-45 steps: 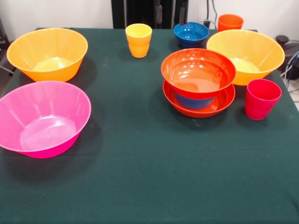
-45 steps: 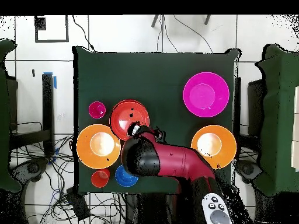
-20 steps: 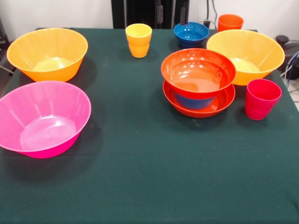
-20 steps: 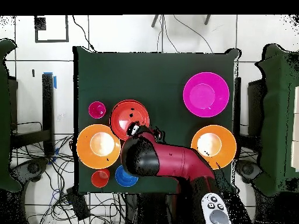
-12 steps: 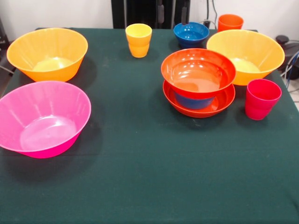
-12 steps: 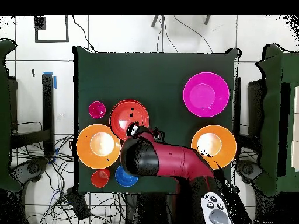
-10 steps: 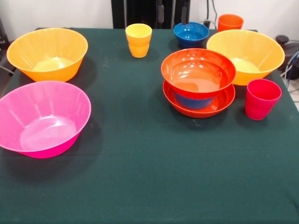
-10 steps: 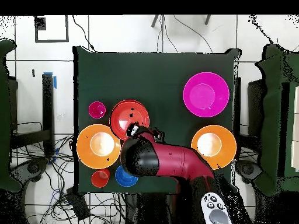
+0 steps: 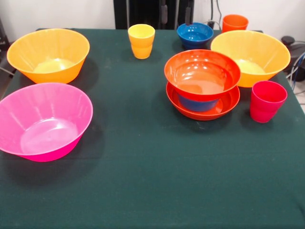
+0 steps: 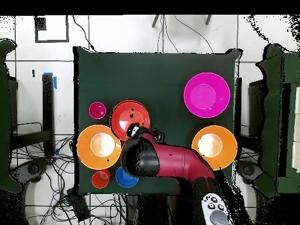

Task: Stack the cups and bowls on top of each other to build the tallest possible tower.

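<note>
No lettering, label, brand mark or number could be read anywhere — not on the bowls, the cups, the green table cloth or the robot arm.

Seen low and close across the dark green cloth-covered table (image 9: 143, 181), and from high overhead looking straight down at the whole tabletop (image 10: 155, 76), half-turned; shared: the table's surface
</note>
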